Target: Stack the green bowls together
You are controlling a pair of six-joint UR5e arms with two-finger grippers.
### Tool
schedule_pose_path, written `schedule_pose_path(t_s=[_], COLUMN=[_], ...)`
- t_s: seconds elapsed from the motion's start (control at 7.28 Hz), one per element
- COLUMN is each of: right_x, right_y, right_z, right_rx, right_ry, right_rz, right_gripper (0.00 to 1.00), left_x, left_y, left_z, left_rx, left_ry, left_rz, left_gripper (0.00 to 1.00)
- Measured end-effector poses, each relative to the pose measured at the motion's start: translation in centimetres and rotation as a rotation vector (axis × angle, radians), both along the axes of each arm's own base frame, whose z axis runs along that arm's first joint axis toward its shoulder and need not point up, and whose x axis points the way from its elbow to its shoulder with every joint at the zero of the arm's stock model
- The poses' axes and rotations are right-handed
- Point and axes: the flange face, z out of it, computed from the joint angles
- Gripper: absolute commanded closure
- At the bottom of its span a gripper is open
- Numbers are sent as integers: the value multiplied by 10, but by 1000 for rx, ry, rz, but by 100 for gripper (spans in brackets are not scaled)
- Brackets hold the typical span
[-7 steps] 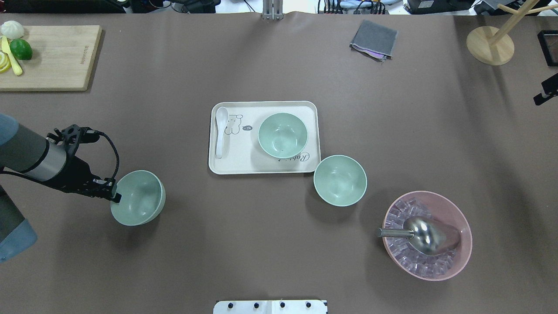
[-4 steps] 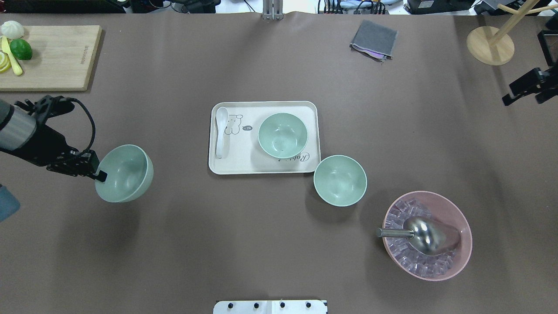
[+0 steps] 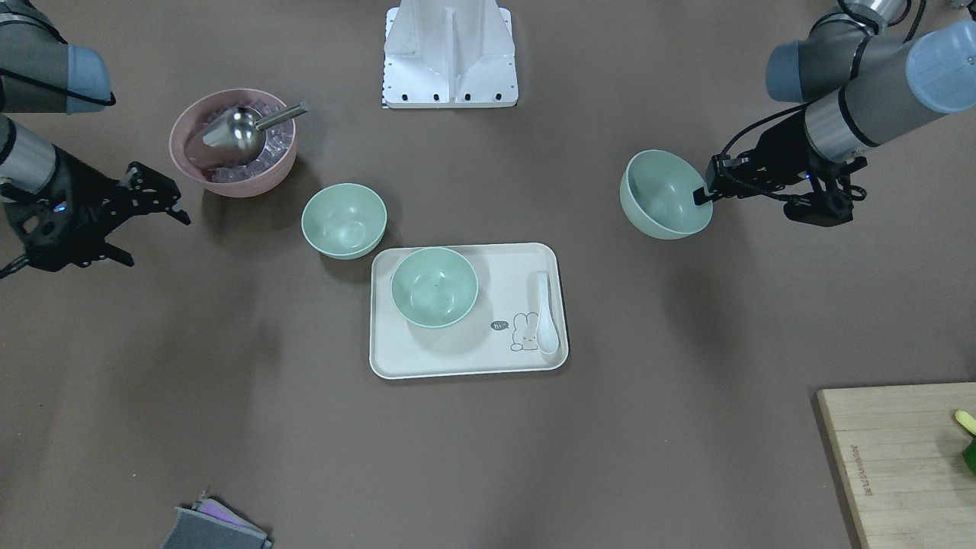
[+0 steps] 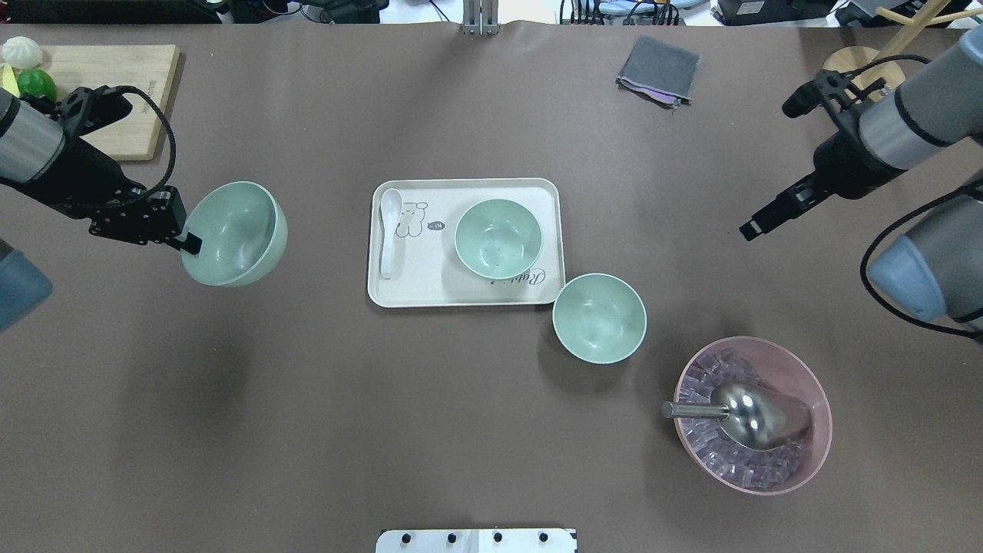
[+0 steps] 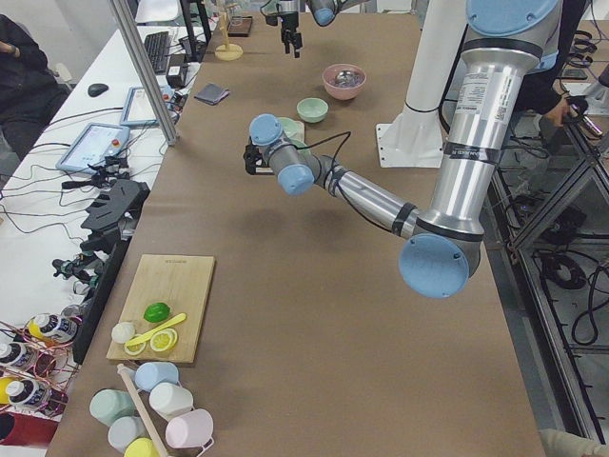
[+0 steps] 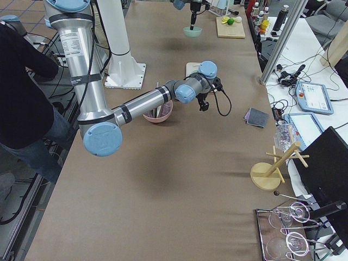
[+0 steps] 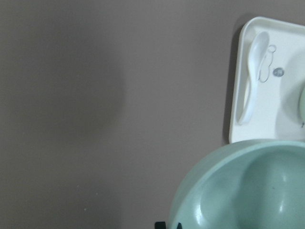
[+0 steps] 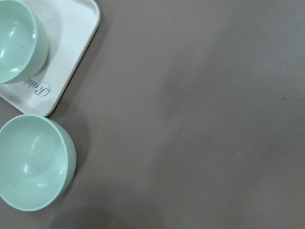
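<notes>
My left gripper [image 4: 190, 242] is shut on the rim of one green bowl [image 4: 234, 234] and holds it tilted above the table, left of the cream tray [image 4: 415, 284]. The held bowl also shows in the front view [image 3: 663, 194] and in the left wrist view [image 7: 248, 191]. A second green bowl [image 4: 498, 238] stands on the tray. A third green bowl [image 4: 599, 317] stands on the table at the tray's near right corner. My right gripper [image 3: 152, 238] is open and empty, up over the right side of the table, well clear of both bowls.
A pink bowl [image 4: 752, 415] with ice cubes and a metal scoop stands at the near right. A white spoon [image 4: 389, 230] lies on the tray. A cutting board [image 4: 146, 69] with fruit is far left; a grey cloth [image 4: 659, 69] and a wooden stand [image 4: 864, 81] are far right.
My left gripper has carried the green bowl toward the far side of the table. My right arm has come in from the right edge toward the middle.
</notes>
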Motion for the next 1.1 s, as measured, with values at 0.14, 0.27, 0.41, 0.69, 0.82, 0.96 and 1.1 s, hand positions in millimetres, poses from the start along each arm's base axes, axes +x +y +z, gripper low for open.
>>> schedule_pose_path(t_s=[0.14,0.27,0.41,0.69,0.82,0.96,1.1], right_x=[-34,-67,-90,-124,-142,-155,-164], right_y=[-5,-4,-2,7,14,18,18], right_z=[-19,-38,-50,-52,-49,-47,-43], right_rx=[42,71,90,113,126,134,133], right_ry=[-23,-41,-48,-20,1,19,33], right_rz=[-40,-82,-107,-124,-129,-132,-134], right_gripper=[0,0,0,0,1,13,24], left_x=[-2,-6,-11,-14,-14,-14,-18], left_y=[-3,-5,-8,-10,-11,-14,-16], left_z=[-2,-2,-2,0,2,7,10], left_rx=[0,-2,-3,-6,-10,-17,-27], left_ry=[0,0,0,-2,-5,-8,-2], left_rz=[-5,-12,-20,-26,-27,-27,-24], left_gripper=[100,100,100,100,100,100,100])
